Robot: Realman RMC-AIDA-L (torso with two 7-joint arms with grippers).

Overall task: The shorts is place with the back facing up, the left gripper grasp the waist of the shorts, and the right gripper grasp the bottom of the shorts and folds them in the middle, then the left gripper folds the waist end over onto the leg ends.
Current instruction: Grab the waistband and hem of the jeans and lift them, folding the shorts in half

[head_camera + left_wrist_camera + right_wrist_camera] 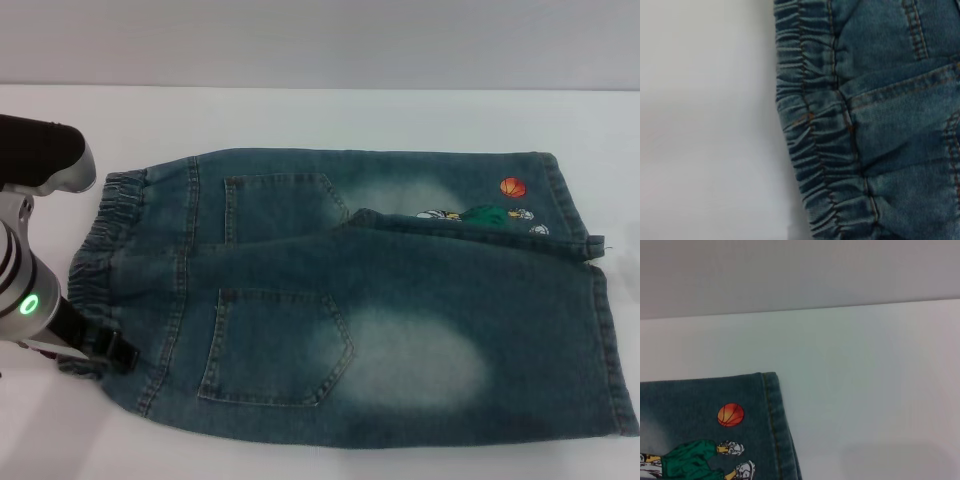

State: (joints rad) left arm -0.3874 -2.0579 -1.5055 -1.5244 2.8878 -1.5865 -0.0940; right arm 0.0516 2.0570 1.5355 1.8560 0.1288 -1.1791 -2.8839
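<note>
The blue denim shorts [380, 300] lie flat on the white table with both back pockets up. The gathered waist [105, 230] is at the left and the leg ends [605, 340] at the right. The far leg carries an orange ball [512, 187] and cartoon embroidery. My left gripper [100, 350] sits low at the near corner of the waist, its black end against the denim. The left wrist view looks straight down on the ruffled waist [805, 140]. The right wrist view shows the far leg's hem corner [772, 410] and the orange ball [730, 415]. The right gripper is out of view.
The white table [300, 120] runs back to a straight far edge with a grey wall behind it. The near leg overlaps the far one along a diagonal fold line in the middle of the shorts.
</note>
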